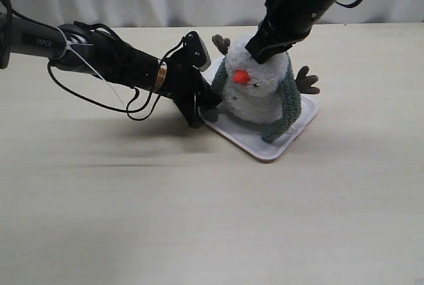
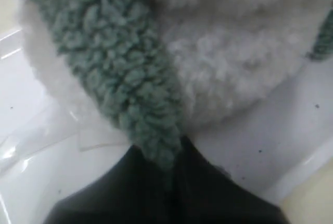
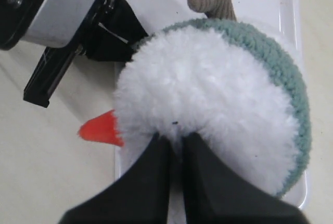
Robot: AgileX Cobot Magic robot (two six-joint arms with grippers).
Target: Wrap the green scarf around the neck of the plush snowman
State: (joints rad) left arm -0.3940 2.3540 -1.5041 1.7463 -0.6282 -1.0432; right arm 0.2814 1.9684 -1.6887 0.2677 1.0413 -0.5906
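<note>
The plush snowman (image 1: 255, 89) stands on a white tray (image 1: 268, 146), orange nose toward the left front. The green scarf (image 1: 289, 103) lies over its shoulders behind the head and hangs down both sides. My left gripper (image 1: 202, 107) is shut on the scarf's left end (image 2: 130, 88) low beside the body. From above, my right gripper (image 1: 265, 50) is shut on the fluffy top of the snowman's head (image 3: 208, 94), pinching white fur (image 3: 177, 139). The scarf (image 3: 281, 67) curves round the back of the head in the right wrist view. The neck crease is hidden by fur and scarf.
The tray (image 3: 270, 5) sits on a pale wooden table (image 1: 132, 205). A brown twig arm (image 1: 307, 81) sticks out on the right, another (image 1: 220, 43) behind the head. The left arm's cables (image 1: 99, 93) loop over the table at the left.
</note>
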